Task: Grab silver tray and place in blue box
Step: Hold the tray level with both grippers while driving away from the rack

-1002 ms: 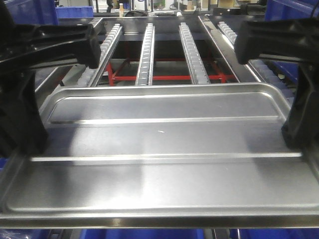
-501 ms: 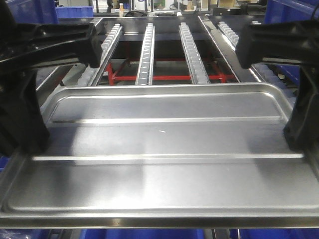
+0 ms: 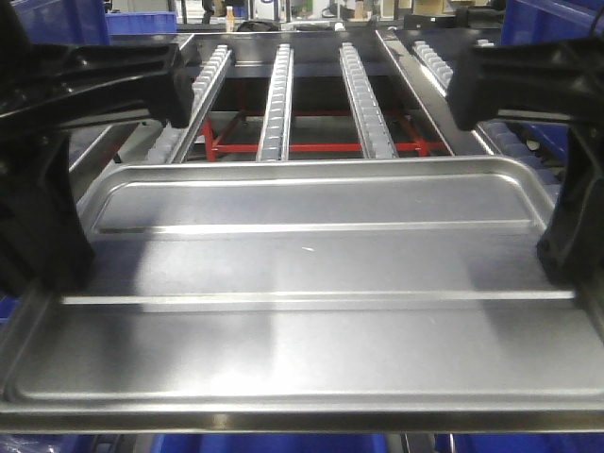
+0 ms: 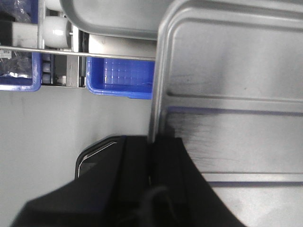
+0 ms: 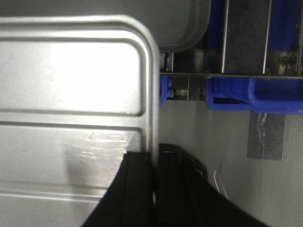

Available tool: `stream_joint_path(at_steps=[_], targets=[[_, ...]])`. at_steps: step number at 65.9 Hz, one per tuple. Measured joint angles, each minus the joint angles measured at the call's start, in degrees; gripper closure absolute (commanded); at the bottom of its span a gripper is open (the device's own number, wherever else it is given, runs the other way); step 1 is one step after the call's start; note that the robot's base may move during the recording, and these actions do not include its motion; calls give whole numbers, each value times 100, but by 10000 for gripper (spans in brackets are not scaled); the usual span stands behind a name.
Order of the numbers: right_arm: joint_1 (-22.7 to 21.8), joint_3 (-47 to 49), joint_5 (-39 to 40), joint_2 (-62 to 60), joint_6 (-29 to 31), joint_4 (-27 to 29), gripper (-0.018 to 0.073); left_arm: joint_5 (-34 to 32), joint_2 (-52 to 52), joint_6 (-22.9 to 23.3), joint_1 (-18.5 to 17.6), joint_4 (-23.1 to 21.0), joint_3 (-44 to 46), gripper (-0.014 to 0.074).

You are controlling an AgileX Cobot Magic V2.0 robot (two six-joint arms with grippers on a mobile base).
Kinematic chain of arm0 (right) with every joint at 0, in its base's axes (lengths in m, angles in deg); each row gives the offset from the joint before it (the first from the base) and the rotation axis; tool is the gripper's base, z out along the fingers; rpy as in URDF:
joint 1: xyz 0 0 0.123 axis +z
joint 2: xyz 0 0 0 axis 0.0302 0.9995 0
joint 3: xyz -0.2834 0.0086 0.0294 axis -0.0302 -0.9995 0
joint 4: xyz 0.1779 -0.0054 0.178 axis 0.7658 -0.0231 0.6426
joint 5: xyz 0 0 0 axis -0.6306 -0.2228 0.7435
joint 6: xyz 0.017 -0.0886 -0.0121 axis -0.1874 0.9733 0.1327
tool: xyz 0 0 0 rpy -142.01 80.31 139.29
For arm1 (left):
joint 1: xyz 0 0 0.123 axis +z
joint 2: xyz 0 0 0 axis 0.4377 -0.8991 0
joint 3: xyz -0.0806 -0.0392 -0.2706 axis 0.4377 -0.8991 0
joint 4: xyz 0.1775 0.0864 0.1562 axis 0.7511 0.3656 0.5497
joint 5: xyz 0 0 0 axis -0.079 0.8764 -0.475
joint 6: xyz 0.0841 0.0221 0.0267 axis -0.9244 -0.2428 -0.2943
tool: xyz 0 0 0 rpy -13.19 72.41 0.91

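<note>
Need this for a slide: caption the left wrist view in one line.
Left gripper clamped on the rim of the silver tray, a blue bin beyond it.

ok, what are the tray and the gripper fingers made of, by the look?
tray: metal, likely steel or aluminium, satin finish; silver sheen, soft glare, pressed ridges. fingers: matte black, probably plastic or rubber; no shine, can't tell which.

You're looking at a warehouse or factory line. Roller conveyor rails (image 3: 280, 99) run up the centre, and blue crates (image 3: 140, 21) sit upper left.
</note>
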Motion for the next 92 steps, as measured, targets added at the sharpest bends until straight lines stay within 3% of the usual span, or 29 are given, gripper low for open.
stream_joint_path(at_steps=[92], targets=[[0, 0, 0, 0, 11, -10, 508, -21, 22, 9, 0, 0, 0, 700]])
